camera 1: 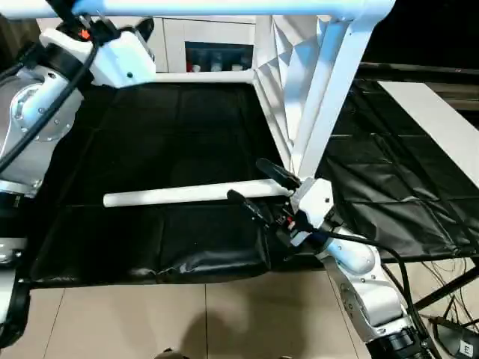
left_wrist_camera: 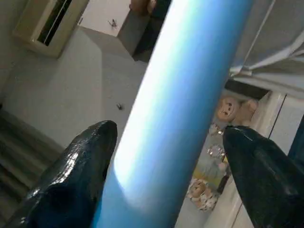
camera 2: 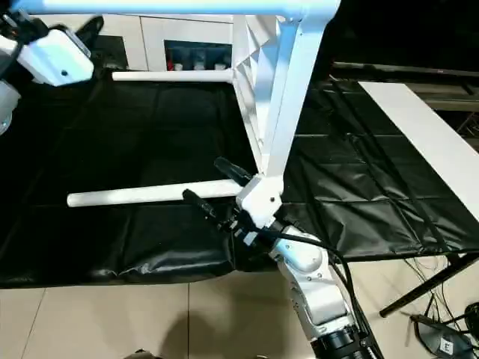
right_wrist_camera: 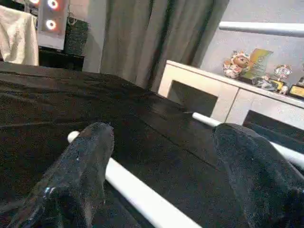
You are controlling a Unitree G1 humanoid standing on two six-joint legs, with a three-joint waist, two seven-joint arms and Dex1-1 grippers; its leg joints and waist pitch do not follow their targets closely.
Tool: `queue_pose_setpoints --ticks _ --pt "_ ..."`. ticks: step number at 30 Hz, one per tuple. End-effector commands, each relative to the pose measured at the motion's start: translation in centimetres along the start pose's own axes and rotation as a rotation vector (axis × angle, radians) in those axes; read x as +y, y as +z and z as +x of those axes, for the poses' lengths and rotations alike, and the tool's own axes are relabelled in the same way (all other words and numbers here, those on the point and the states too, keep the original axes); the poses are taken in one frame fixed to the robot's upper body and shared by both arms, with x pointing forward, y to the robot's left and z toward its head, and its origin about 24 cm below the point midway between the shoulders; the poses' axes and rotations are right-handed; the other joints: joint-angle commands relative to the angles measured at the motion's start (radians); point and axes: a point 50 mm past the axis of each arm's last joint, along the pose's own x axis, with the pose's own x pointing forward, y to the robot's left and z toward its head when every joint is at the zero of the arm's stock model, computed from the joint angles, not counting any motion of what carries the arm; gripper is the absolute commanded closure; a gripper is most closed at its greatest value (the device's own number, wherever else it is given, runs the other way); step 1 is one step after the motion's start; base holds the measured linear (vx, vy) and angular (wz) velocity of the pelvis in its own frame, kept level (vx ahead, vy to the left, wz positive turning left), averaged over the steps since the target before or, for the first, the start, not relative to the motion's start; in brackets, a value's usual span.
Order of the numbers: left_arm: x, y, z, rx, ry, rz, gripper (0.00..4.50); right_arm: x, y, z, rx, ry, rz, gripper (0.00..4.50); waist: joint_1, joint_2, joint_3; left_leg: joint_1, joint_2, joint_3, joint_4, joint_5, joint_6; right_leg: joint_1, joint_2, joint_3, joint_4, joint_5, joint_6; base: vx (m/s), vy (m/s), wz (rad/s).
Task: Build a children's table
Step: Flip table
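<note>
The children's table's white tabletop (camera 1: 278, 71) stands on its edge on the black cloth, ribbed underside facing left, with legs sticking out to the left. My left gripper (left_wrist_camera: 168, 128) is raised at the upper left, its fingers open on either side of the top leg (camera 1: 224, 7), with a thin gap showing at one finger. My right gripper (camera 1: 262, 188) is open at the root of the near lower leg (camera 1: 179, 195), one finger (camera 1: 275, 172) beyond it and one in front. A far leg (camera 1: 202, 76) lies along the back.
A black cloth (camera 1: 165, 134) covers the work surface, and its front edge hangs over the tiled floor (camera 1: 187, 321). A white cabinet with dark glass doors (camera 1: 217, 54) stands behind. A white board (camera 1: 441, 120) lies to the right, and cables (camera 1: 449, 299) trail on the floor.
</note>
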Motion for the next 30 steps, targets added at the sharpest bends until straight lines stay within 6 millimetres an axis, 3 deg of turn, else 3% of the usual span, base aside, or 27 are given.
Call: queue_pose_setpoints --ticks 1,5,7,13,23,29,30 --pt "0.5 0.4 0.2 -0.01 0.009 -0.008 0.93 0.0 0.5 0.2 -0.013 0.015 -0.007 0.78 0.002 0.026 -0.057 0.021 0.031 -0.017 -0.089 -0.371 -0.046 0.033 -0.051 0.035 -0.066 -0.279 -0.153 0.0 0.0 0.0" --pt "0.5 0.5 0.2 -0.011 0.011 -0.014 1.32 0.0 0.5 0.2 -0.01 0.019 -0.007 0.78 0.001 0.028 -0.056 0.022 0.031 -0.018 -0.09 -0.387 -0.049 0.029 -0.051 0.035 -0.069 -0.303 -0.145 0.0 0.0 0.0" --pt "0.4 0.6 0.2 -0.01 0.004 -0.036 1.4 0.1 0.5 0.3 -0.008 0.023 -0.008 0.78 0.002 0.024 -0.056 0.021 0.031 -0.018 -0.09 -0.382 -0.048 0.03 -0.051 0.035 -0.069 -0.298 -0.146 0.0 0.0 0.0" --pt "-0.1 0.8 0.1 -0.005 -0.018 -0.094 1.96 0.3 0.4 0.2 -0.004 0.032 -0.01 0.78 0.003 0.026 -0.057 0.021 0.031 -0.016 -0.089 -0.36 -0.046 0.03 -0.051 0.036 -0.066 -0.267 -0.154 0.0 0.0 0.0" --pt "-0.4 0.1 0.2 0.059 -0.019 -0.214 2.22 0.5 0.3 0.0 0.003 0.042 -0.012 0.78 0.023 0.029 -0.057 0.024 0.031 -0.012 -0.088 -0.334 -0.046 0.031 -0.051 0.037 -0.064 -0.25 -0.156 0.0 0.0 0.0" --pt "-0.6 -0.7 -0.1 0.129 0.0 -0.327 2.23 0.6 0.1 0.0 0.008 0.044 -0.01 0.78 0.024 0.028 -0.055 0.022 0.03 -0.013 -0.089 -0.346 -0.04 0.032 -0.053 0.037 -0.07 -0.302 -0.146 0.0 0.0 0.0" --pt "-0.3 -1.2 -0.1 0.167 0.047 -0.41 2.23 0.6 -0.1 -0.2 0.021 0.049 -0.005 0.78 0.023 0.028 -0.054 0.021 0.029 -0.013 -0.089 -0.346 -0.039 0.032 -0.054 0.037 -0.071 -0.32 -0.142 0.0 0.0 0.0"
